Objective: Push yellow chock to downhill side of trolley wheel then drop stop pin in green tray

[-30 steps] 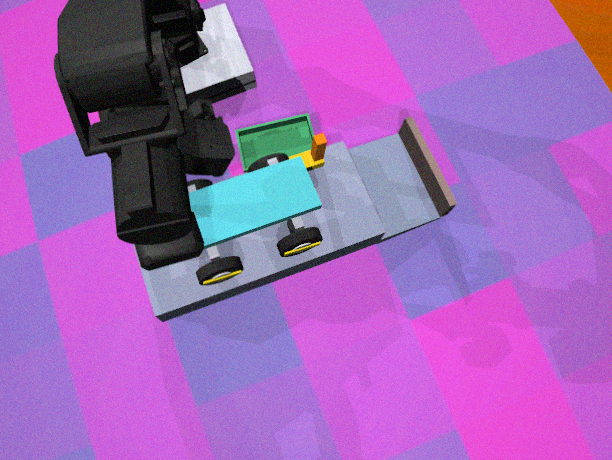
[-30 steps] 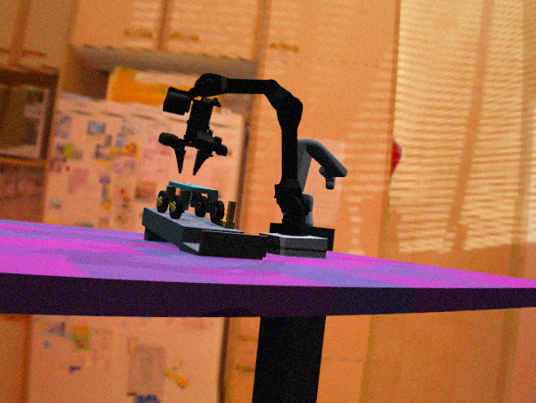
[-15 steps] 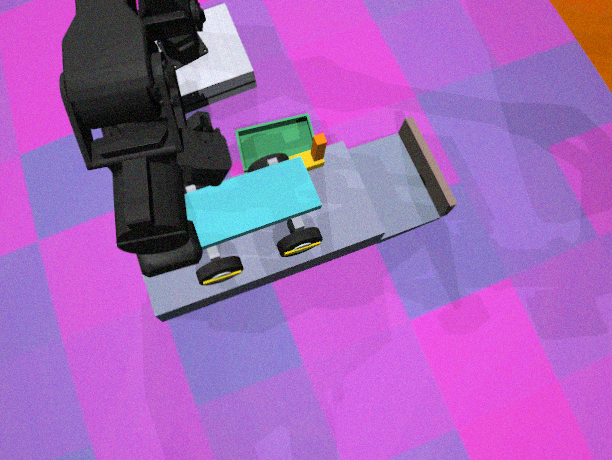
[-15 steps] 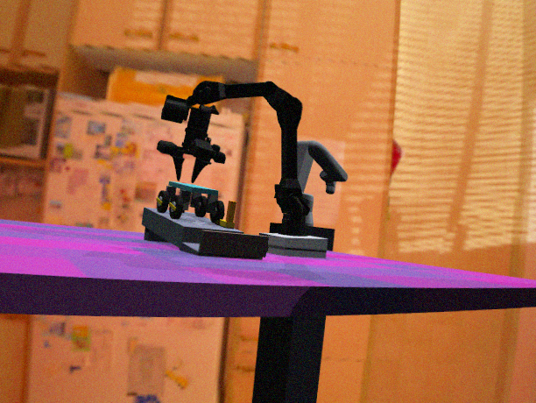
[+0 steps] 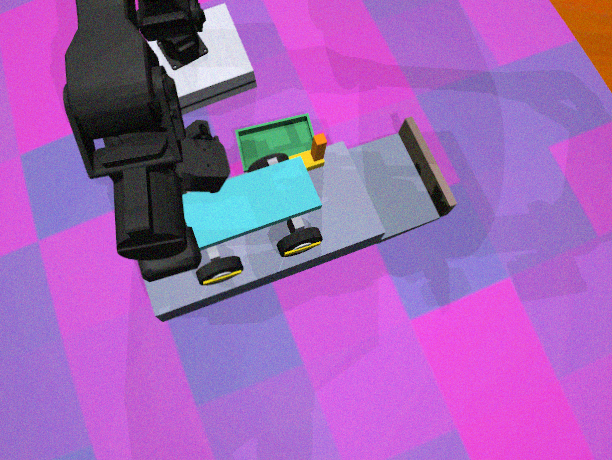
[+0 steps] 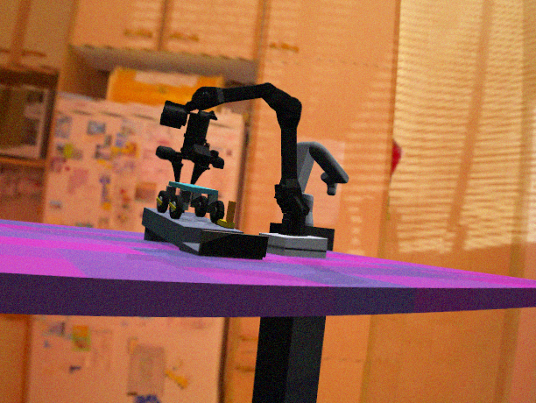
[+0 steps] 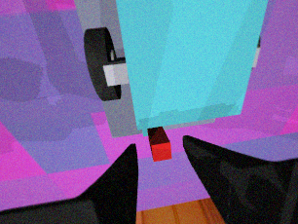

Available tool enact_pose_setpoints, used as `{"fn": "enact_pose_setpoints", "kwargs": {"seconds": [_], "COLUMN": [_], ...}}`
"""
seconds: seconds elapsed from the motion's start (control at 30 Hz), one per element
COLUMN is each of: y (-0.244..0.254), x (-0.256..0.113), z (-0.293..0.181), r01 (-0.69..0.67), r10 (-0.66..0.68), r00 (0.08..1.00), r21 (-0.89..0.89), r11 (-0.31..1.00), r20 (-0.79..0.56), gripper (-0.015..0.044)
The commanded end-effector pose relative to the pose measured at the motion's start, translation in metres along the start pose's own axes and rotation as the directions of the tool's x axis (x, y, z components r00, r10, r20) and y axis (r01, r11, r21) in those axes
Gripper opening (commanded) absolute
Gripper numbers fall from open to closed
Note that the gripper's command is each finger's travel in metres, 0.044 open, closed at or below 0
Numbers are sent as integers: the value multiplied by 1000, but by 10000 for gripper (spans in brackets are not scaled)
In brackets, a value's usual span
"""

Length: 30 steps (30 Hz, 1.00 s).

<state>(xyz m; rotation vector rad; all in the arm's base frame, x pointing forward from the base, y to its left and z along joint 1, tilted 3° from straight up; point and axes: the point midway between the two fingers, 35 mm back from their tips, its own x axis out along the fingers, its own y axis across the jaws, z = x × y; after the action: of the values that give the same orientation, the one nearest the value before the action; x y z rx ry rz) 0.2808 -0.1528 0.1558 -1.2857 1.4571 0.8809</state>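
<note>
The cyan-topped trolley [image 5: 255, 200] [image 6: 193, 188] [image 7: 190, 58] stands on the grey ramp [image 5: 350, 200] [image 6: 168, 228] [image 7: 122, 117]. The yellow chock [image 5: 316, 161] [image 6: 226, 223], with its orange handle upright, sits at the downhill side of the lower wheel on the tray side; it looks close against it, but contact is hard to tell. The red-headed stop pin [image 7: 162, 151] stands at the uphill end, hidden in the top and exterior views. My gripper [image 7: 160, 144] [image 6: 185, 181] is open and empty, pointing down, its fingertips near deck height and apart on either side of the pin head in the wrist view. The green tray [image 5: 275, 137] holds nothing visible.
A brown end board [image 5: 429, 167] closes the ramp's low end. The white and grey arm base block [image 5: 225, 55] [image 6: 298, 245] is beyond the tray. The arm covers the ramp's uphill end in the top view.
</note>
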Motion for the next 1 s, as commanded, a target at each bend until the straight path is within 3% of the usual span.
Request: {"fn": "enact_pose_setpoints", "kwargs": {"seconds": [0.0,0.6,0.8,0.97], "y": [0,0,0,0], "x": [7,30,27,27], "z": [0,0,-1,-1], "r01": [0,0,-2,-2], "r10": [0,0,2,2], "r00": [1000,1000,1000,1000], "r21": [-4,-4,0,0], "r11": [1000,1000,1000,1000], "r20": [-1,-2,-3,-3], "gripper": [190,190,32,0]}}
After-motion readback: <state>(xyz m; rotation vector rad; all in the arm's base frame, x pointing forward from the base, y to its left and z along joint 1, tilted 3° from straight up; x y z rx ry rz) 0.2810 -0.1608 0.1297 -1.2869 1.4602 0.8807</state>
